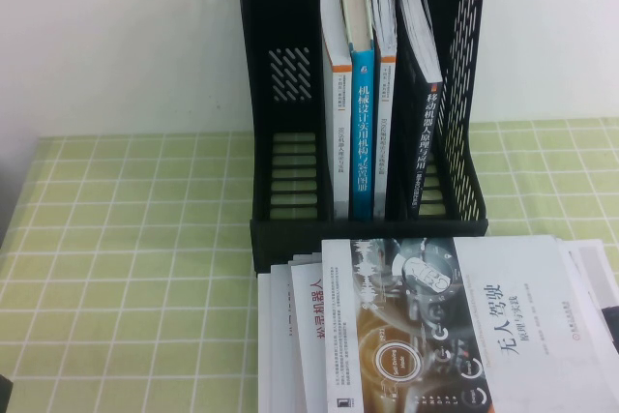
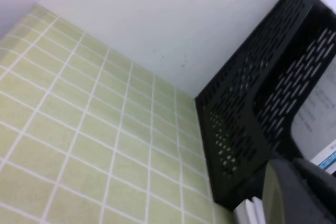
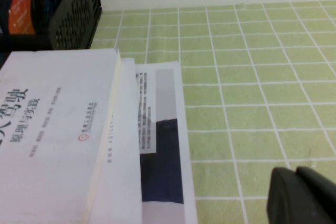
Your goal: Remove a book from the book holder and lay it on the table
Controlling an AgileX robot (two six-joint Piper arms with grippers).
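The book [image 1: 423, 142], with a black spine and white title, stands upright in the rightmost compartment of the black book holder [image 1: 290, 94] at the back of the green checked table [image 1: 126, 239]. An orange patch [image 3: 21, 3] shows inside the holder [image 3: 76, 9] in the right wrist view. My left gripper [image 2: 294, 195] is low at the near left, well away from the holder. My right gripper [image 3: 298, 195] is shut and empty, over bare cloth to the right of the stacked books. Neither gripper touches the book.
A blue-spined book [image 1: 362, 132] and white books stand in the holder's middle compartments. A stack of books topped by a white-covered one [image 1: 464, 336] lies on the table in front of the holder. Bare cloth [image 1: 116, 287] lies to the left.
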